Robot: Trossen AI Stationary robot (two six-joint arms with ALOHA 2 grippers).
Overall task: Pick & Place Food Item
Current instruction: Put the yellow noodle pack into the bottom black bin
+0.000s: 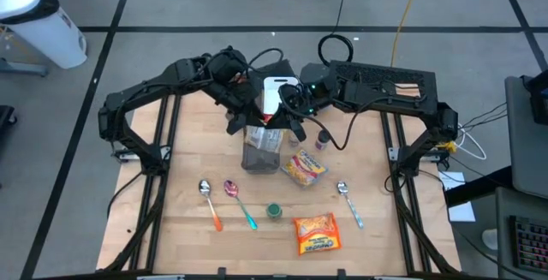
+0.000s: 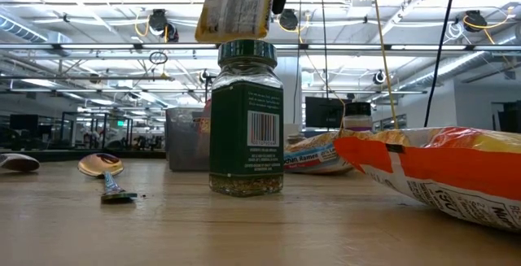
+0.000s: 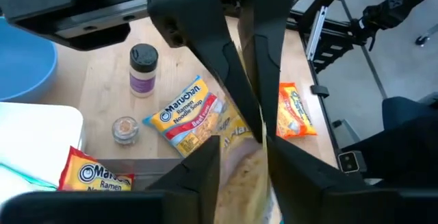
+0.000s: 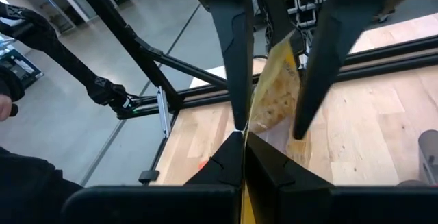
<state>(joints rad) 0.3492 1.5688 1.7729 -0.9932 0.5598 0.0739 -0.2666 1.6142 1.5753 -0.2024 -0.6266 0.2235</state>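
**K:** Yellow noodle packet [image 2: 236,6] status?

**M:** Airborne. It hangs over the clear bin [image 1: 261,147], well off the worktop [image 1: 171,229], with both arms meeting above the bin.

**K:** Who has it?

**M:** Right gripper [image 4: 243,138], for sure. Its fingers are pressed together on one thin edge of the packet, with yellow film showing in the seam between them.

**K:** Left?

**M:** Left gripper [image 3: 243,157] is at the same spot over the bin. The packet body sits between its fingers and fills most of the gap. Can't tell if they actually press on it or just bracket it.

**K:** Packet attitude?

**M:** Hanging roughly vertical, printed face visible from table height, bottom edge above everything else.

**K:** What else is around the bin?

**M:** Red-and-yellow ramen pack [image 1: 304,167] lies flat just beside the bin, on the right arm's side. Orange snack bag [image 1: 315,233] lies flat too, nearer the front edge than the bin and well apart from it. Green-lidded spice jar [image 1: 274,211] is upright in front of the bin. Two spoons, orange handle [image 1: 208,201] and teal handle [image 1: 238,199], lie in front of the bin toward the left arm's side. A third spoon [image 1: 347,201] lies toward the right arm's side.

**K:** Anything touching the bin?

**M:** Ramen pack is close; contact unclear.
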